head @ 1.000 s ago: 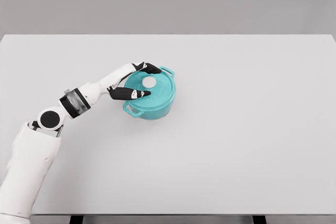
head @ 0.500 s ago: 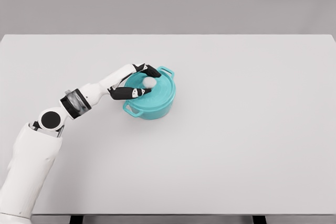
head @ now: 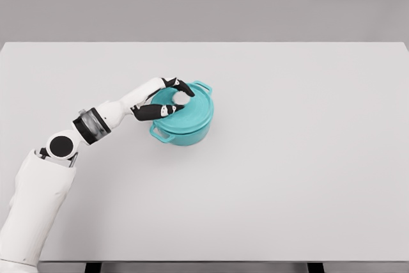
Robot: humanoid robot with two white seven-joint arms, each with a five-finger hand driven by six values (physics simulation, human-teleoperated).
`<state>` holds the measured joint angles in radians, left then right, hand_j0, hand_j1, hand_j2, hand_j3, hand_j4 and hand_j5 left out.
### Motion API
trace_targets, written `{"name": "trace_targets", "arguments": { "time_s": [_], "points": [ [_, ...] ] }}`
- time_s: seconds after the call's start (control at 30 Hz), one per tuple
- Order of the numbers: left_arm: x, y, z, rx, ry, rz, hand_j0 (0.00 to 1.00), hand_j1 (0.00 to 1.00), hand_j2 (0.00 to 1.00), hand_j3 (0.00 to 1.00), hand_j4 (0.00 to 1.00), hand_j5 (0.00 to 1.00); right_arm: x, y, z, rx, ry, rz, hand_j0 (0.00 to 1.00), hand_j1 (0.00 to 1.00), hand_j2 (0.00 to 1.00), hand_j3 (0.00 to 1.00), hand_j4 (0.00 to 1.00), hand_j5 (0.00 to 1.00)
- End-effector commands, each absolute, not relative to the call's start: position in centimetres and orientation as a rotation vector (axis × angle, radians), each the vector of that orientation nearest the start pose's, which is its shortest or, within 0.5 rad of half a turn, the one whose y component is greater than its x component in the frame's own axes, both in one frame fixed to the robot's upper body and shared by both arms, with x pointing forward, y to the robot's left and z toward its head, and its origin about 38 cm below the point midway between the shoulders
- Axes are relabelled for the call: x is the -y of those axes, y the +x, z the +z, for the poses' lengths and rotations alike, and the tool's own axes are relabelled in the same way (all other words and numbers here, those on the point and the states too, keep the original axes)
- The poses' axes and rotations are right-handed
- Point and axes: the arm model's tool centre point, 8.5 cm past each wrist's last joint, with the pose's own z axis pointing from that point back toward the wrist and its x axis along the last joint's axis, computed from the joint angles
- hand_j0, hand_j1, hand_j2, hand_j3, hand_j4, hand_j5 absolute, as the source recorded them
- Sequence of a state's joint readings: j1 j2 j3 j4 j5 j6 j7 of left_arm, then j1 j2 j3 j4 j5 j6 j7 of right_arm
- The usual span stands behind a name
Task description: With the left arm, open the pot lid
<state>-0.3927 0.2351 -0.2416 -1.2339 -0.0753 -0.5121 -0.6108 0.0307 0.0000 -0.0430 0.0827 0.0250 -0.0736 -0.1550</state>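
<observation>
A teal pot (head: 184, 119) stands on the white table (head: 294, 158), left of the middle and toward the far half. It has two loop handles, one at the far right near the rim and one at the near left. The lid (head: 188, 110) sits on the pot and looks tilted, its left side a little higher than its right, though at this size it is hard to be sure that it has left the rim. A small white knob (head: 181, 98) rises from the lid's top.

The left arm comes in from the lower left, crosses the table and reaches the pot from its left side. The left hand (head: 167, 97) is over the lid with its dark fingers (head: 181, 85) curled in around the knob: some wrap over the far side, and the thumb lies along the near side, pointing right, its tip close under the knob. The fingers appear to touch the knob and pinch it between them.

The table's dark legs show at the bottom edge.
</observation>
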Motion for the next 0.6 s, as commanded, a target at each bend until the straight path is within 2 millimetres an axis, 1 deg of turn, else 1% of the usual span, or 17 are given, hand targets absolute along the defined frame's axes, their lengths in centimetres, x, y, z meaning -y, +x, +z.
{"name": "trace_targets", "arguments": {
  "time_s": [0.0,0.27,0.33,0.57],
  "points": [
    [-20.3,44.0,12.7,1.808,-0.226,-1.160,0.52,0.52,0.52,0.52,0.52,0.52,28.3,-4.1,-25.7,-0.041,-0.240,-0.017,1.00,1.00,1.00,1.00,1.00,1.00],
    [-20.6,44.0,13.2,1.822,-0.215,-1.159,0.52,0.52,0.52,0.52,0.52,0.52,28.3,-4.1,-25.7,-0.041,-0.240,-0.017,1.00,1.00,1.00,1.00,1.00,1.00],
    [-20.5,43.9,13.7,1.837,-0.211,-1.166,0.52,0.52,0.52,0.52,0.52,0.52,28.3,-4.1,-25.7,-0.041,-0.240,-0.017,1.00,1.00,1.00,1.00,1.00,1.00],
    [-21.3,43.8,14.2,1.854,-0.191,-1.147,0.52,0.52,0.52,0.52,0.52,0.52,28.3,-4.1,-25.7,-0.041,-0.240,-0.017,1.00,1.00,1.00,1.00,1.00,1.00]
  ]
}}
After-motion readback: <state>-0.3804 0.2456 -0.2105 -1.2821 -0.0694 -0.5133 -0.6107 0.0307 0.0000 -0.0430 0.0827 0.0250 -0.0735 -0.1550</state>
